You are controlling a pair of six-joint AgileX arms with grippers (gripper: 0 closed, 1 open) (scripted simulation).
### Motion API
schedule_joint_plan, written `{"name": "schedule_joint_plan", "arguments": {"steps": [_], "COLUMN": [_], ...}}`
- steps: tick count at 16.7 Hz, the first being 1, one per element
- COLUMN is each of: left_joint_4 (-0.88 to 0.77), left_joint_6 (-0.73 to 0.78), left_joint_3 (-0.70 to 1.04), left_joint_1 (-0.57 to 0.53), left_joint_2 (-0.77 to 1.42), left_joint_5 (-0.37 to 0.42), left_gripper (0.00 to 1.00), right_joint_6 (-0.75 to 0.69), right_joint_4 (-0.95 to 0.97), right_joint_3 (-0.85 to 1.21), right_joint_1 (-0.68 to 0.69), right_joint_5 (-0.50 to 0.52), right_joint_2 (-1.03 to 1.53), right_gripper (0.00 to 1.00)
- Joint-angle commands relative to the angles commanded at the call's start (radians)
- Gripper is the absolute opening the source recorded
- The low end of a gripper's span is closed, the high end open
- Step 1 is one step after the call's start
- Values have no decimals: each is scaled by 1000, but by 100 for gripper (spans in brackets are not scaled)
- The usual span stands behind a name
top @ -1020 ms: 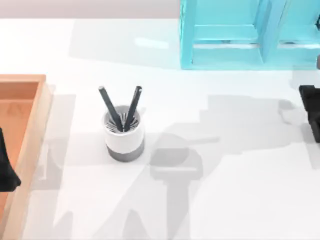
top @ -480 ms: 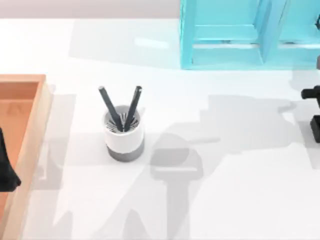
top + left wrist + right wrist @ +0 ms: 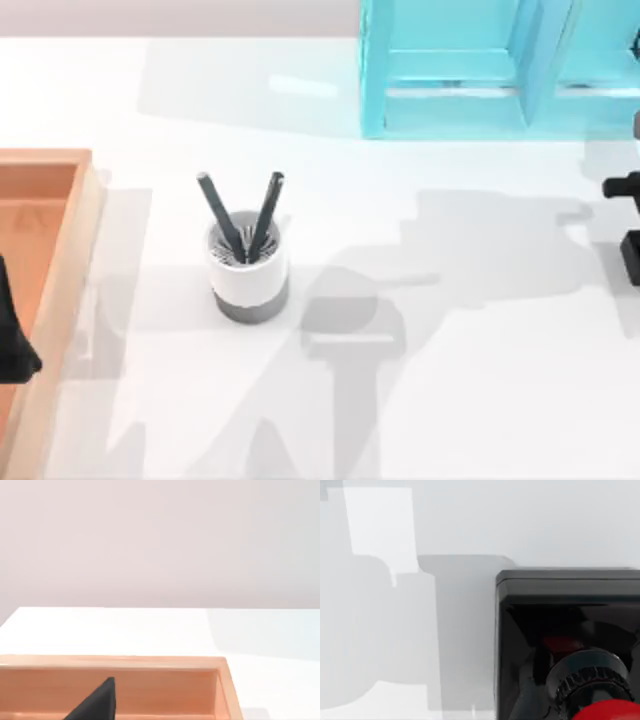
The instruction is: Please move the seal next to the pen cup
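Observation:
The pen cup (image 3: 248, 268), white with a grey bottom band and two dark pens, stands left of the table's middle. The seal (image 3: 570, 625) is close up in the right wrist view, with its black square base on the white table and the red knob (image 3: 607, 711) at the picture's edge. In the top view a black block (image 3: 632, 258) at the far right edge looks like the seal's base, far from the cup. A black part of my right gripper (image 3: 620, 186) pokes in just behind it. My left gripper (image 3: 10, 335) hangs parked over the orange tray.
The orange wooden tray (image 3: 60, 200) lies along the left edge, and its rim (image 3: 115, 662) appears in the left wrist view. A turquoise shelf (image 3: 500, 70) stands at the back right. Bare white table lies between the cup and the right edge.
One second ago a single larger black shape stood at the right edge. It has since shrunk back into two smaller pieces. The cup and my left arm have not moved.

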Motion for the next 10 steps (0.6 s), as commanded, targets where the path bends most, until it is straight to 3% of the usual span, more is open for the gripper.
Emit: {"name": "schedule_joint_plan", "arguments": {"steps": [6,10], "left_joint_4": [0,0], "left_joint_6": [0,0], "left_joint_3": [0,0], "left_joint_1": [0,0], "left_joint_2": [0,0], "left_joint_5": [0,0], "left_gripper": [100,100], "right_joint_6": [10,88], "right_joint_4": [-15,-159], "right_joint_3": [15,171], "right_joint_1": [9,90], "right_joint_5": [0,1], "right_joint_2": [3,35], "right_gripper": [0,0]}}
